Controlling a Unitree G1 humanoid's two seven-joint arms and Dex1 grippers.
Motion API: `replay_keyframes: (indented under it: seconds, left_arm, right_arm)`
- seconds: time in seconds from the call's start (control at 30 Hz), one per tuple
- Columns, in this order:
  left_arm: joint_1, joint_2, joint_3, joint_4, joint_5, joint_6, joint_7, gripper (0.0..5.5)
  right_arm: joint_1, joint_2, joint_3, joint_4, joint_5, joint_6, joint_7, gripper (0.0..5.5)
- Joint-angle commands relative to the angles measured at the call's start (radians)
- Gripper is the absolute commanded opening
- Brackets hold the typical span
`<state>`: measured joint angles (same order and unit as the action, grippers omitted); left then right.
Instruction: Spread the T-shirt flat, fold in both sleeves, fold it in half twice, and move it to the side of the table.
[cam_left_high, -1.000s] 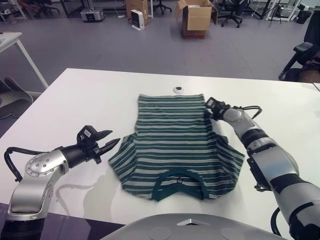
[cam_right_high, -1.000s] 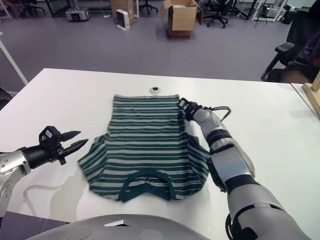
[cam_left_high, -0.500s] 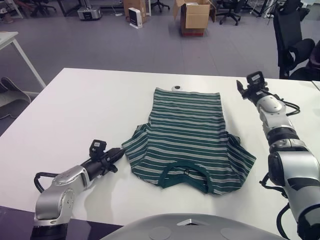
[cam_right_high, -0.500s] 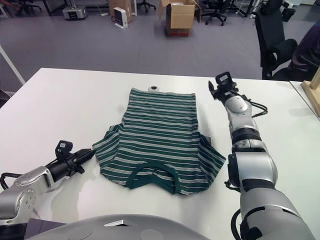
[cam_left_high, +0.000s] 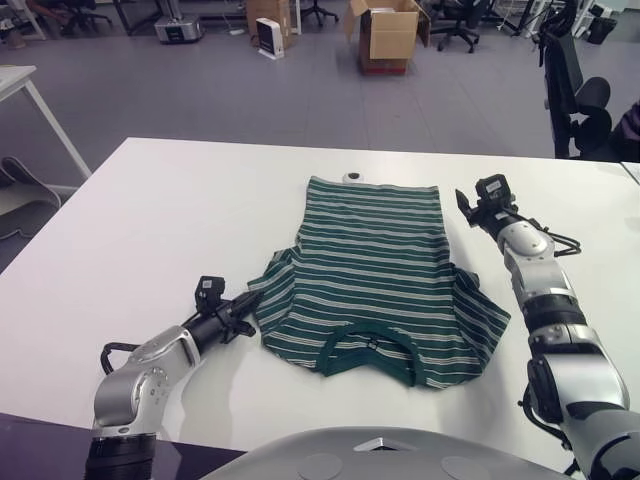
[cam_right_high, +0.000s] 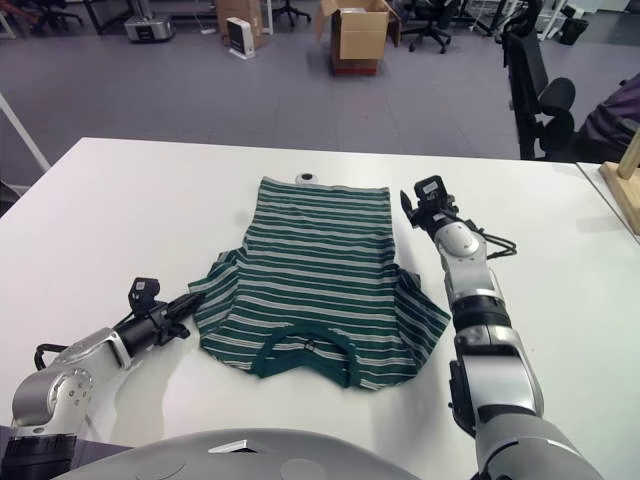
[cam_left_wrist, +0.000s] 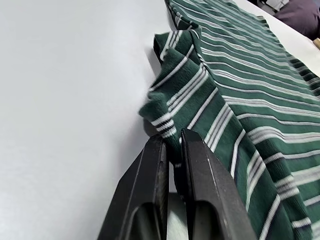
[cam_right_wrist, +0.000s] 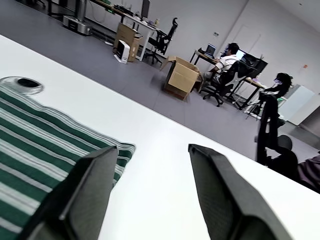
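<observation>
The T-shirt's (cam_left_high: 375, 270) far hem partly hides a small round disc (cam_left_high: 352, 178), and its left sleeve bunches up against the left gripper (cam_left_high: 243, 314). It lies collar-near at the middle of the white table (cam_left_high: 150, 220); a cardboard box (cam_left_high: 388, 35) stands on the grey floor (cam_left_high: 200, 80) behind. The left wrist view shows that gripper's fingers (cam_left_wrist: 197, 160) pressed together on the sleeve's edge; the right wrist view shows the right gripper (cam_right_wrist: 152, 150) spread wide just beside the hem corner.

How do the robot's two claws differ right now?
The left gripper has its fingers close together; the right gripper has them spread wide. The left gripper lies low at the T-shirt sleeve; the right gripper sits by its far hem corner, empty. Both are black and two-fingered.
</observation>
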<state>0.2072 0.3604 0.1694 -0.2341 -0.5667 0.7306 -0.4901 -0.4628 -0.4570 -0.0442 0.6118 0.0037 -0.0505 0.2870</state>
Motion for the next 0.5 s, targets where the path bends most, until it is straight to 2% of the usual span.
replay_keyframes:
  seconds: [0.03,0.17,0.23,0.27,0.33,0.4,0.5]
  left_arm:
    - [0.022,-0.006,-0.001,0.047,0.047,0.009,0.059,0.02]
    - [0.019,-0.038,0.034,-0.11,-0.028,-0.017,0.071,0.02]
    - [0.024,-0.043,0.042,-0.144,-0.034,-0.025,0.08,0.02]
    - [0.046,-0.051,0.05,-0.201,-0.047,-0.028,0.09,0.02]
    - [0.09,-0.054,0.033,-0.311,-0.049,-0.03,0.101,0.02]
    - [0.098,-0.032,-0.017,-0.365,-0.024,-0.026,0.101,0.02]
    - [0.111,0.016,-0.154,-0.433,0.078,-0.022,0.125,0.02]
  right_arm:
    - [0.13,0.002,-0.034,-0.179,0.031,0.09,0.004,2.64]
    - [0.476,0.123,-0.255,-0.644,0.396,0.335,0.0,2.64]
    - [0.558,0.141,-0.306,-0.767,0.503,0.418,-0.002,2.64]
    - [0.64,0.128,-0.353,-0.814,0.605,0.476,0.058,2.64]
    - [0.8,0.084,-0.468,-0.834,0.799,0.597,0.198,2.64]
    - [0.896,0.055,-0.548,-0.819,0.909,0.672,0.276,2.64]
    - [0.97,-0.005,-0.516,-0.74,0.872,0.714,0.368,2.64]
